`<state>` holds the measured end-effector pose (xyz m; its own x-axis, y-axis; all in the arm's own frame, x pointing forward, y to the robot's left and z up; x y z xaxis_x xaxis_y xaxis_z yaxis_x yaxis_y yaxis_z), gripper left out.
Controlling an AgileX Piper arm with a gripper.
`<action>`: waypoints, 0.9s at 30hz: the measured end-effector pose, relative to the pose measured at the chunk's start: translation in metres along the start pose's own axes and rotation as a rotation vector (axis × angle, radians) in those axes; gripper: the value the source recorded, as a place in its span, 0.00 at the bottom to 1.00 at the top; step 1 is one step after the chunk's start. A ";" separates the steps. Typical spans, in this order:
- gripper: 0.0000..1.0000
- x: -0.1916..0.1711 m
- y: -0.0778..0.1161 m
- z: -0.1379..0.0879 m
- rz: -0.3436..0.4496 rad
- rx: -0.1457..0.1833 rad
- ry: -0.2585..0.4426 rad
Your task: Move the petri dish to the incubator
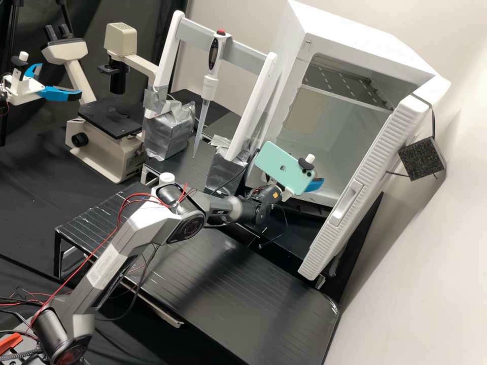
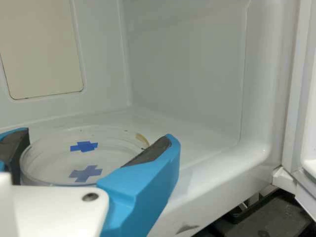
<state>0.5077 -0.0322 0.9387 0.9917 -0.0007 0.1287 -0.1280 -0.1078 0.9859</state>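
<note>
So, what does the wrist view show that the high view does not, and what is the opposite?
Wrist view: the dish between the gripper's two dark pads, with a bright blue cross seen at it.

High view: the microscope, the pipette hanging in its stand, the phone by the arm's wrist, and the incubator's metal shelf.

Both: the incubator's white interior, its open door, and blue of the gripper.
</note>
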 end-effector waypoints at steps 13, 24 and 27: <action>1.00 -0.001 -0.001 0.001 -0.001 -0.020 0.000; 1.00 -0.026 0.003 0.008 -0.022 -0.048 0.014; 1.00 -0.039 0.005 0.011 -0.018 -0.048 0.019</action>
<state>0.4688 -0.0441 0.9378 0.9935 0.0195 0.1122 -0.1108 -0.0601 0.9920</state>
